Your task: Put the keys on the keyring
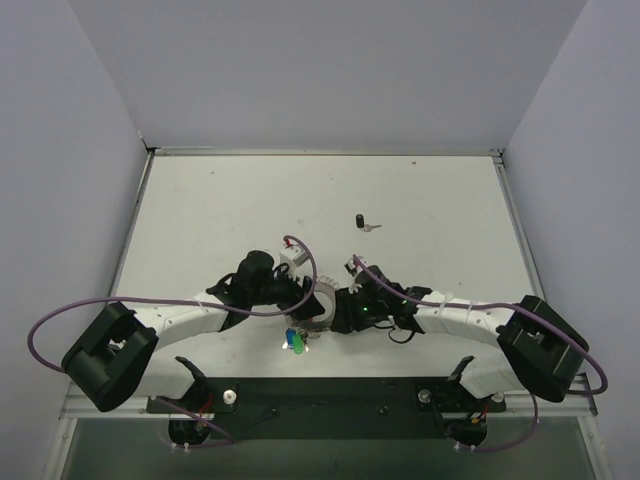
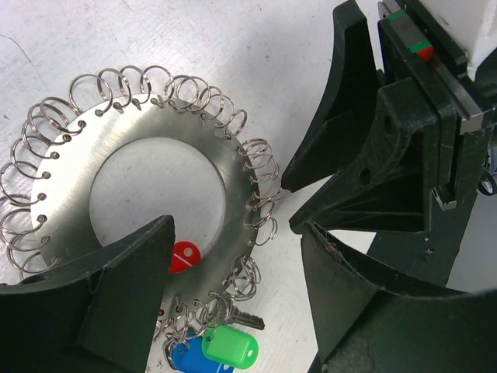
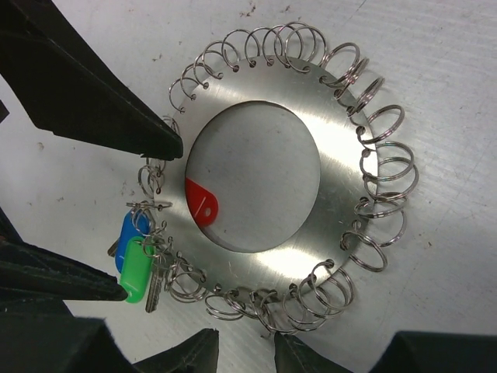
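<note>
Near the front of the tabletop (image 1: pixel 250 200), right between the two arms, lies the keyring (image 1: pixel 320 303), flat on its face, its rim bristling with small wire loops (image 3: pixel 380 167). The left gripper (image 2: pixel 237 228) is over it with jaws wide. One finger reaches across the band to the edge of the hole and the other stands just outside the rim, with nothing clamped between them. In that gap hang the blue key (image 3: pixel 128 233) and the green key (image 3: pixel 137 268), each threaded on a loop at the near side of the ring. The head of a red key (image 3: pixel 202 203) peeps out inside the hole, tucked against the band. Whether it is hooked on or just lying under the disc, I can't tell from here.

The right gripper (image 3: pixel 242 338) sits at the right of the ring, jaws narrow with a slim gap. Its tips are just beside the loops on that side, and no loop looks pinched. Out on the far side, well apart from all this, sits the black key (image 1: pixel 360 220), on its own.

My read: two keys are on, the ring is yet to be steadied and a free loop picked out. The next move calls for one pair of jaws to pin the ring while the other fetches that black key. After that comes a fine, slow feed of its head hole into a loop's split.
</note>
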You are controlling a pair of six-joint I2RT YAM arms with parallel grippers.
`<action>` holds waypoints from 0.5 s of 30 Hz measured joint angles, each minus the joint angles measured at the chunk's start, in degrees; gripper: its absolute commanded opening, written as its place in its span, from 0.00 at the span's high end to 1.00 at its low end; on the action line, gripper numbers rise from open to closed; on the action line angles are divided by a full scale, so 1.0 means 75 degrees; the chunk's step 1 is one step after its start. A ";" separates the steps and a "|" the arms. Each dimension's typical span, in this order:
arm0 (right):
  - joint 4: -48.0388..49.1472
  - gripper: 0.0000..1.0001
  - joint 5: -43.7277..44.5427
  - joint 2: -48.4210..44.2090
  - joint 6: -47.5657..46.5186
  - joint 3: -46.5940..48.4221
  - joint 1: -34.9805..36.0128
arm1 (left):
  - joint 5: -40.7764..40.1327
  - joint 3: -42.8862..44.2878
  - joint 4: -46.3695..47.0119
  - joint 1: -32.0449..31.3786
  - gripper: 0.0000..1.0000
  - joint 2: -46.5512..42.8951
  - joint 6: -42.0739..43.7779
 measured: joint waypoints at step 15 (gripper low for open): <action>0.0058 0.94 0.0373 0.0487 -0.0079 0.0134 0.0061 | -0.0003 -0.0149 0.0137 0.0003 0.30 -0.0003 0.0079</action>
